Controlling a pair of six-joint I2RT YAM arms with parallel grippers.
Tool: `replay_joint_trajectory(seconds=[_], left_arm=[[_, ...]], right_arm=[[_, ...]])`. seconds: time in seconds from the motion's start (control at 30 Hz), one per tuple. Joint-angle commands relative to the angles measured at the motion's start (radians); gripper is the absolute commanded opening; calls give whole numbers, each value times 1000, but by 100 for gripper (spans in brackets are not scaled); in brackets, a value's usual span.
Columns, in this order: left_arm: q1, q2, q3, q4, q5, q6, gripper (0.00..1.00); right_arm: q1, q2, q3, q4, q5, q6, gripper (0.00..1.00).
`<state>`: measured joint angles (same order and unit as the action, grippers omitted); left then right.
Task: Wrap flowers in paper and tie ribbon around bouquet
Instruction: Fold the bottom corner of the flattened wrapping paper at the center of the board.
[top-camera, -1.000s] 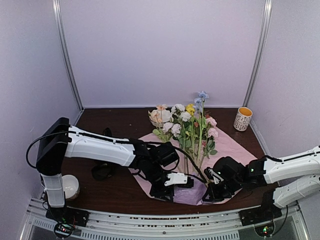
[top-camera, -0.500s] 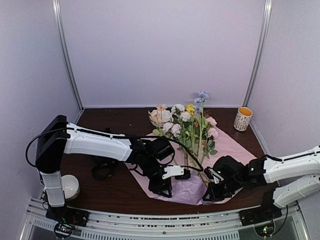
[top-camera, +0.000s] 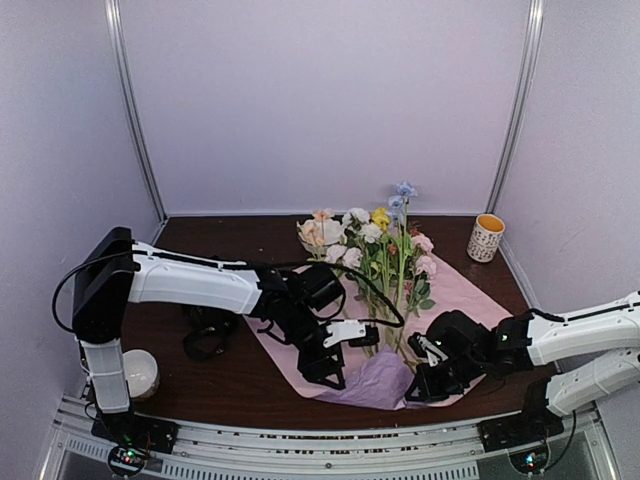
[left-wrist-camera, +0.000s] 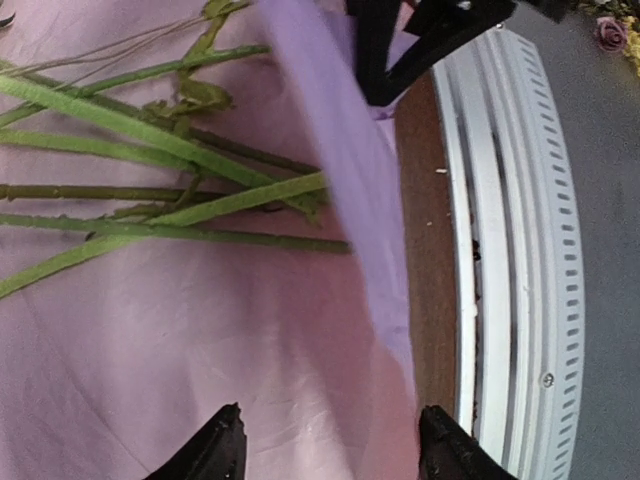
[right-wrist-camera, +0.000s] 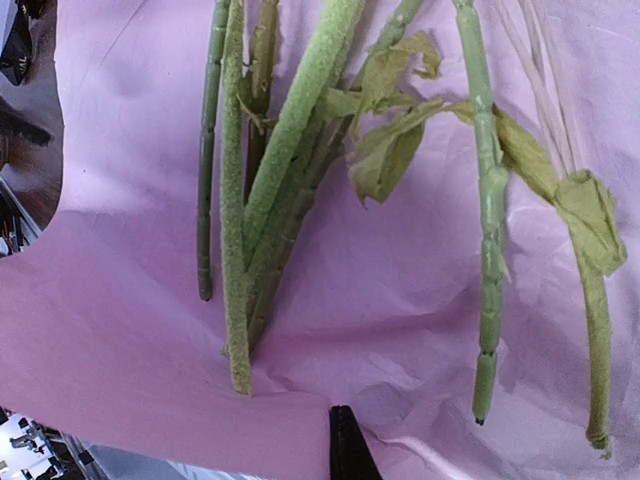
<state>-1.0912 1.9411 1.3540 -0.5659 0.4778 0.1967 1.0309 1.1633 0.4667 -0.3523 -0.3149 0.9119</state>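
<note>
The flowers (top-camera: 375, 250) lie on the paper (top-camera: 455, 290), heads toward the back, green stems (right-wrist-camera: 290, 150) toward the near edge. The paper shows pale pink on top, and its near edge is folded up to show lilac (top-camera: 385, 385). My left gripper (top-camera: 345, 352) hovers over the paper's left part. In the left wrist view it (left-wrist-camera: 335, 450) stands open above bare pink paper (left-wrist-camera: 200, 340), holding nothing. My right gripper (top-camera: 418, 380) is at the near right corner. Its jaws show as one closed black tip (right-wrist-camera: 345, 445), shut on the lifted paper edge (right-wrist-camera: 150, 400). A black looping strand, seemingly the ribbon (top-camera: 205, 335), lies left of the paper.
A yellow-rimmed patterned cup (top-camera: 486, 237) stands at the back right. A white bowl (top-camera: 140, 372) sits by the left arm's base. The metal rail (left-wrist-camera: 520, 250) runs along the table's near edge, close to the paper's raised lilac fold (left-wrist-camera: 340, 150). Booth walls close in on three sides.
My left gripper has opened wider and moved slightly toward the back. The lilac fold at the near edge has shifted slightly. The right arm has stayed still.
</note>
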Motion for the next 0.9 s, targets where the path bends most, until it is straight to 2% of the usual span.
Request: replay_joint_trajectory(seconds=[0.0,0.07,0.17,0.23,0.33,0.53,0.63,0.87], left_arm=[[-28,-28,4,46,200,37,62],[-32,-37,-2,48,237,51,61],[-32,-14,15,33,248,52,50],[-35,25,54,6,244,46,36],[-31,68,99,-30,202,18,2],[14,105,100,7,110,-95,0],[32,126,109,-3,67,-134,0],[36,167,130,-28,-29,-178,0]], right_arm=[[-12,-5,9,-7,16,-11,0],[-13,-5,7,-5,17,-9,0],[-16,-5,5,2,16,-8,0],[-17,-4,6,3,14,-9,0],[-18,-4,5,2,9,-7,0],[-20,-19,-13,-12,11,1,1],[-26,-31,-16,-45,29,5,14],[-48,-77,26,-206,103,-12,32]])
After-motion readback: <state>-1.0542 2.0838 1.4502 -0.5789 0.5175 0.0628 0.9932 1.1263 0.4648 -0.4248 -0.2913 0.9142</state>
